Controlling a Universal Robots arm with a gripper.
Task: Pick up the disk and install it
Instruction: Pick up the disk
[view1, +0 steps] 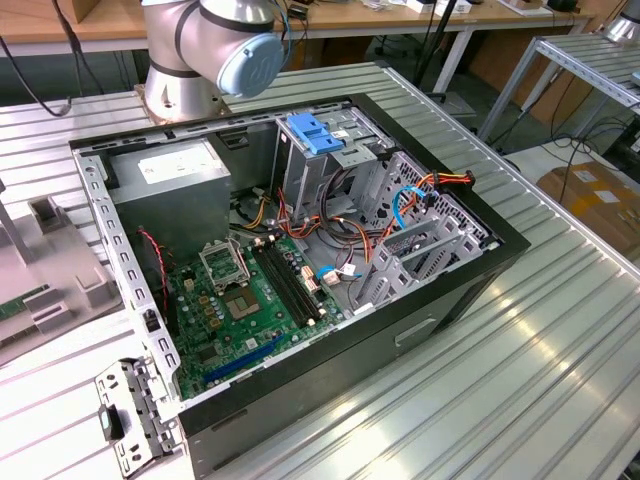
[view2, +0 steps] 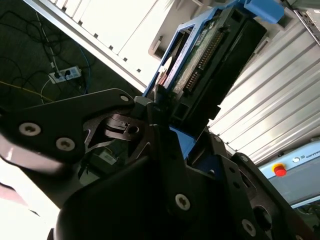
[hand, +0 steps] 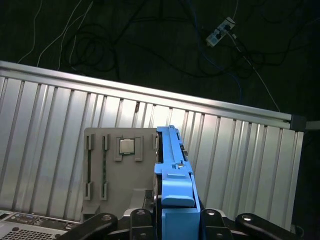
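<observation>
The disk is up off the table, carried edge-on in the gripper. The jaws are closed in on its lower end, one to each side of the blue rails, and there is no gap I can make out between finger and plastic. In the second wrist view its connector edge and dark body point away from the hand. In the first wrist view it hangs over a grey holder tray with a small processor chip seated in it, on the ribbed metal table near the edge, with cables trailing on the dark floor beyond. So I'd say the pick-up is done and the job stands at the carry, with the fitting not yet begun. The open computer case lies on its side in the exterior view, just in front of the arm's base. Inside it, the metal drive cage with the blue plastic top stands at the far side among loose orange and blue leads. Fitting the disk will, I reckon, call for squaring its rails to that cage, keeping clear of those leads, and a straight, gentle slide so that nothing binds.
</observation>
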